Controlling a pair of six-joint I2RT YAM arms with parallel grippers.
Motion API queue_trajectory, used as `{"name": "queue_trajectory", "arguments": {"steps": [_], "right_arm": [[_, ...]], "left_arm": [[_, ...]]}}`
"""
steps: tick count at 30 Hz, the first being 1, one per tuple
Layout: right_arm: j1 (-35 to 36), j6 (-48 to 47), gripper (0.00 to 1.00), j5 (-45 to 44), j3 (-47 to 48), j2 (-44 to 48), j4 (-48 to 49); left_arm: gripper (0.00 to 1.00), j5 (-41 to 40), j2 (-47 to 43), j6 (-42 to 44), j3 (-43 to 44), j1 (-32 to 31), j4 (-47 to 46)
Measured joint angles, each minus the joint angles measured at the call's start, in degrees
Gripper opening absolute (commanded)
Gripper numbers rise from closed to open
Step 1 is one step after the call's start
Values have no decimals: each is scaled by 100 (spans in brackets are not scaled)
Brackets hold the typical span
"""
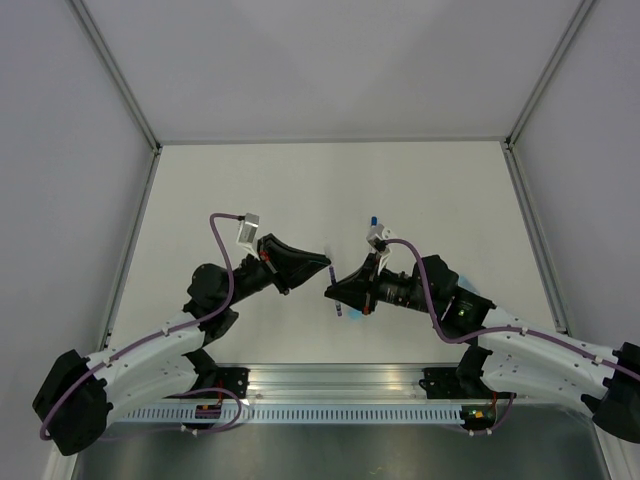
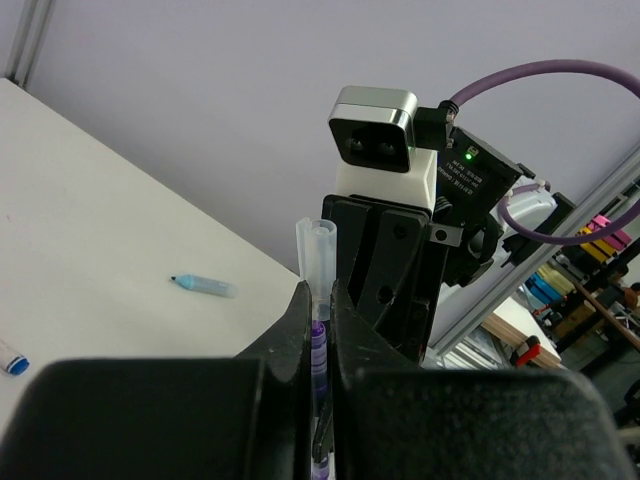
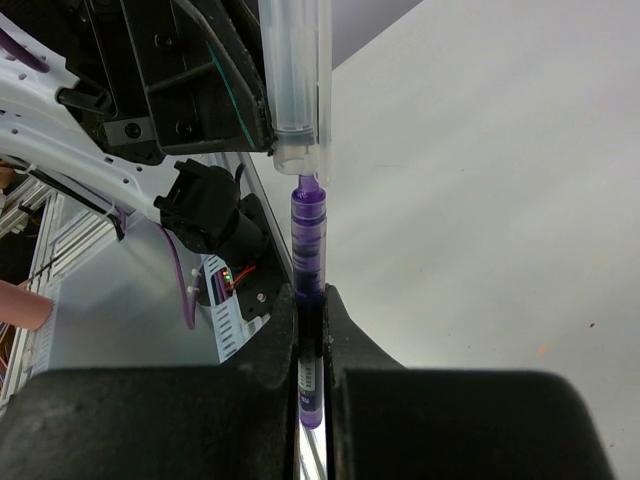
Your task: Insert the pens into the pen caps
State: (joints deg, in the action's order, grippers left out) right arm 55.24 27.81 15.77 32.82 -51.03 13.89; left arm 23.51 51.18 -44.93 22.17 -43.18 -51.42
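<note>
My left gripper [image 2: 320,290] is shut on a clear, pale pen cap [image 2: 317,250] that stands up out of the fingers. My right gripper [image 3: 310,300] is shut on a dark purple pen [image 3: 308,250]. The pen's tip sits right at the open mouth of the cap [image 3: 293,90], in line with it. In the top view the two grippers, left [image 1: 322,266] and right [image 1: 334,291], meet above the table's near middle. A pale light-blue pen [image 2: 203,286] lies on the table. A blue and white pen [image 2: 10,358] lies at the left edge of the left wrist view.
The white table [image 1: 250,190] has grey walls on three sides and metal frame posts at its corners. A blue pen end [image 1: 372,217] shows beside the right wrist camera. An aluminium rail [image 1: 340,380] runs along the near edge.
</note>
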Motion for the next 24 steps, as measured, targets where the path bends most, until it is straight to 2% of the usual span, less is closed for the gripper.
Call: {"name": "queue_trajectory", "arguments": {"steps": [24], "right_arm": [[15, -2, 0, -129, 0, 131, -284]], "left_arm": [[2, 219, 138, 302, 4, 35, -96]]}}
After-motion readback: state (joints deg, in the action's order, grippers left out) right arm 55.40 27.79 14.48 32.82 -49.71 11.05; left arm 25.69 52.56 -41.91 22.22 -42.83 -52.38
